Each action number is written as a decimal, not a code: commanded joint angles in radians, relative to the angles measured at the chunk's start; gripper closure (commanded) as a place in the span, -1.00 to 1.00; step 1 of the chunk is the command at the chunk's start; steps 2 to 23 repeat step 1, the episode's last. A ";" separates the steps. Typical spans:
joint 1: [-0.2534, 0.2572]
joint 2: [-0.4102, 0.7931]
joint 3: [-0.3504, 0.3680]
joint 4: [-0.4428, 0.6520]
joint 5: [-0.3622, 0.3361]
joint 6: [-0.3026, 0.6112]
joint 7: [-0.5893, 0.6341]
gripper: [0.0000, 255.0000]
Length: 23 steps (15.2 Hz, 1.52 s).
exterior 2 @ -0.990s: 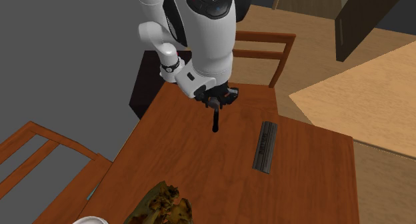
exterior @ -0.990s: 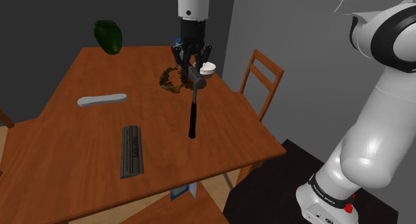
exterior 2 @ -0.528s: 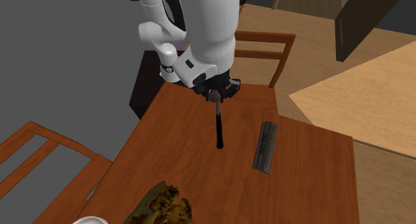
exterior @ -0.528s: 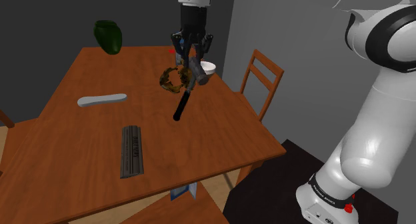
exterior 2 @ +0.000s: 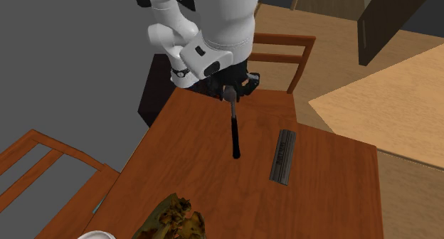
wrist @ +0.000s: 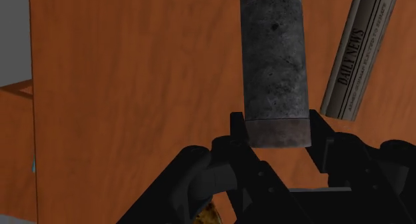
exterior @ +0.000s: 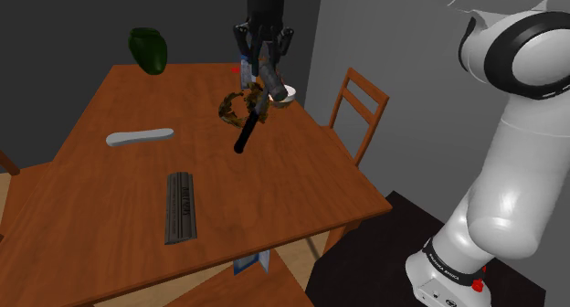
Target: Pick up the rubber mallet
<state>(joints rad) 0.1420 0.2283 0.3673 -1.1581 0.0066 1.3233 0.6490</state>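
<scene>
A brown wooden table (exterior: 110, 241) stands before a dark grey wall. In the shoulder view, a green pot (exterior: 147, 49) sits at the table's far corner, upper left of the frame; I cannot tell what is in it. Below it, a pale grey strip (exterior: 139, 136) lies flat, and a folded newspaper (exterior: 180, 206) lies nearer the bottom edge. At upper centre my gripper (exterior: 264, 63) is clamped on the head of the mallet (exterior: 250, 124), which hangs above the table with its black handle slanting down to the left. In the wrist view my fingers (wrist: 239, 126) press both sides of the grey head. Behind the handle lies a brown wreath (exterior: 234, 111). Just right of it is a white bowl (exterior: 287, 94), its inside hidden. A wooden chair (exterior: 358, 109) stands right of the table.
</scene>
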 commanded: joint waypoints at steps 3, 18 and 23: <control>0.002 0.006 0.000 0.016 -0.002 -0.011 0.001 1.00; 0.002 0.006 0.000 0.016 -0.002 -0.011 0.001 1.00; 0.002 0.006 0.000 0.016 -0.002 -0.011 0.001 1.00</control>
